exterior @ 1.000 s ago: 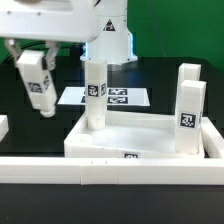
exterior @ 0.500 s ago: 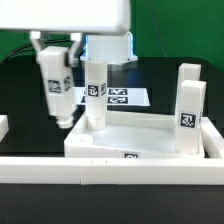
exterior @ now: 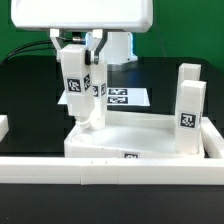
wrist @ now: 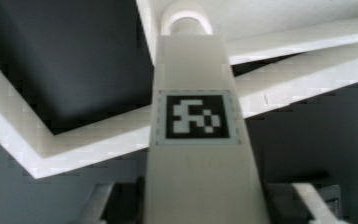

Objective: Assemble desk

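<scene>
White tabletop (exterior: 135, 140) lies on the black table (exterior: 30, 95) with three legs standing upright in its corners. The claw (exterior: 80, 62) grips a fourth leg (exterior: 75, 90), tagged, above the tabletop's near corner at the exterior view's left.

Held leg (exterior: 76, 88) above tabletop's (exterior: 135, 140) left corner in the exterior view, marker board (exterior: 122, 97) behind.

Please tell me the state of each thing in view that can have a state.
gripper: shut on carried leg, above tabletop.
carried leg: held, slightly tilted, not yet seated.
tabletop: flat on table, rim up.
rear legs: upright at tabletop's back corners.
front right leg: upright in tabletop.
marker board: flat, untouched.
</scene>
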Tool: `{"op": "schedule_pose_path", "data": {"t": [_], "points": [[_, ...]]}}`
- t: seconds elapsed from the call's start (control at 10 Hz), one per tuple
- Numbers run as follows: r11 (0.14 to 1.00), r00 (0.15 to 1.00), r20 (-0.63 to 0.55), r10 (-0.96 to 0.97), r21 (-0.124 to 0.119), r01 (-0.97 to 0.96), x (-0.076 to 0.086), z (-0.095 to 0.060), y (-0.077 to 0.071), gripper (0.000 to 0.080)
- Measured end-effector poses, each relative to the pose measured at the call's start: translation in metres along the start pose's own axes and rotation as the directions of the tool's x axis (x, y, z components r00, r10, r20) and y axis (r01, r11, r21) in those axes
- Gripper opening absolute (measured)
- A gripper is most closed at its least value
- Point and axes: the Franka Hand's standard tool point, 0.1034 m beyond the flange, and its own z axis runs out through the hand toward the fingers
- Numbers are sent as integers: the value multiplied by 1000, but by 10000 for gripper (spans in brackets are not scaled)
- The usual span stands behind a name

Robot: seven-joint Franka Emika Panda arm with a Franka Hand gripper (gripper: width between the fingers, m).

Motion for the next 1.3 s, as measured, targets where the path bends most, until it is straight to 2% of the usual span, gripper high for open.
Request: {"op": "schedule_pose_path", "data": {"t": [0.3, 0.7, 0.8, 0.9, 1.0, 1.3], "points": [[997, 997, -11, -83, -12, 83, 13, 8, -1, 289], [996, 995, -39, -93, -19, 92, 13, 11, -1, 289], [996, 994, -57, -94, -20, 93, 14, 11, -1, 289], [995, 985, -143, -101, -27, 98, 16, 9, -1, 289], [995, 986, -131, -102, -29, 99, 7, 12, 1, 289], [994, 987, -124, -106, -27, 104, 4, 13, -2, 289]]}}
